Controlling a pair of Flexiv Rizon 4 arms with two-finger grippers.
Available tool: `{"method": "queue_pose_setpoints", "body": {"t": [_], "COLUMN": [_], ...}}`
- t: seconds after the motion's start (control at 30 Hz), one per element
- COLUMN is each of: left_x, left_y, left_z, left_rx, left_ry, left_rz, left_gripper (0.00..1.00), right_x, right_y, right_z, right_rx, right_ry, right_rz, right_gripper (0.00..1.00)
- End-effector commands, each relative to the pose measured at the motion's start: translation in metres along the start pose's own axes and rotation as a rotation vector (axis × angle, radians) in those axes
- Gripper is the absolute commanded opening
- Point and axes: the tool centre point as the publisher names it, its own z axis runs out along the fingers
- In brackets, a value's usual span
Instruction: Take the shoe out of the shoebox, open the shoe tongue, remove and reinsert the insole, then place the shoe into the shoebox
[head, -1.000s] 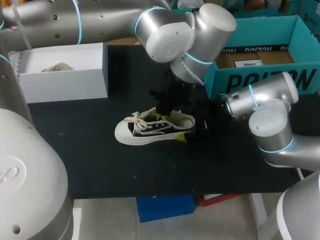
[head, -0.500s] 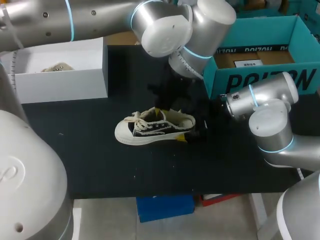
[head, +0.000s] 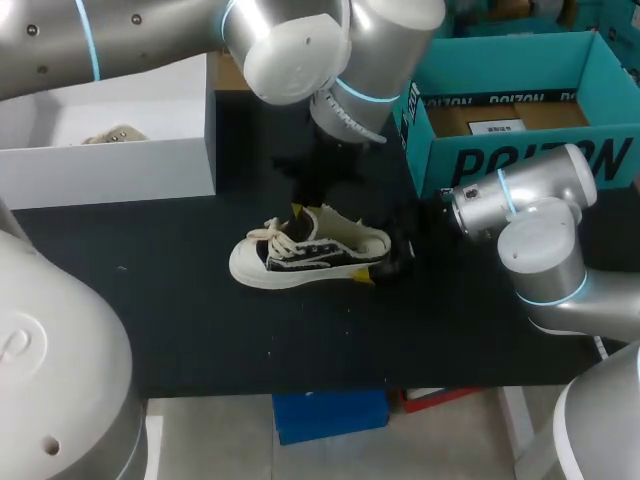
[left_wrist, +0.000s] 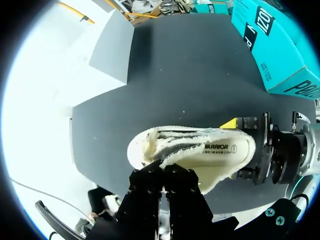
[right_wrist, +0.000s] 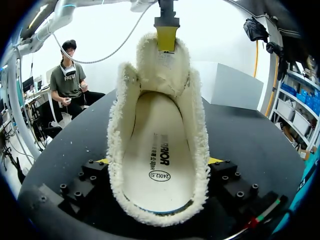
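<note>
Sitting mid-frame on black table (head: 200, 330), shoe (head: 305, 255) has heel pinched by R gripper (head: 385, 262). L gripper (head: 299, 209), just above it, pinches upright tongue (right_wrist: 162, 70). Teal shoebox (head: 500, 165) upper right.

Robotics lab, silver left arm (head: 150, 40) and right arm (head: 540, 250) over a black table (head: 200, 330)

Black table (head: 200, 330); teal box (head: 520, 160) at far right edge.

A matte black table (head: 300, 340) fills the scene, evenly lit from above. A few pale specks dot its dark surface, and its front edge runs straight.
</note>
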Motion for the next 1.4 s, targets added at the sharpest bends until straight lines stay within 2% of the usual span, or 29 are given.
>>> {"method": "queue_pose_setpoints", "body": {"t": [0.03, 0.7, 1.13, 1.2, 1.27, 1.4], "left_x": [-0.015, -0.06, -0.059, -0.058, -0.057, -0.057], "left_y": [0.004, 0.005, 0.008, 0.008, 0.008, 0.007], "left_z": [0.002, 0.034, 0.053, 0.053, 0.053, 0.052], "left_rx": [0.012, -0.031, -0.05, -0.052, -0.049, -0.045], "left_ry": [0.056, 0.087, 0.075, 0.073, 0.07, 0.068], "left_rz": [0.0, -0.061, -0.054, -0.054, -0.054, -0.059], "left_gripper": [0.0, 0.0, 0.0, 0.06, 0.0, 0.0], "right_x": [0.0, 0.0, 0.0, 0.0, 0.0, 0.0], "right_y": [-0.002, -0.002, -0.002, -0.002, -0.002, -0.002], "right_z": [0.004, 0.004, 0.004, 0.004, 0.004, 0.004], "right_rx": [0.002, 0.002, 0.002, 0.002, 0.002, 0.002], "right_ry": [-0.001, -0.001, -0.001, -0.001, -0.001, -0.001], "right_rz": [0.0, 0.0, 0.0, 0.0, 0.0, 0.0], "right_gripper": [0.0, 0.0, 0.0, 0.0, 0.0, 0.0]}}
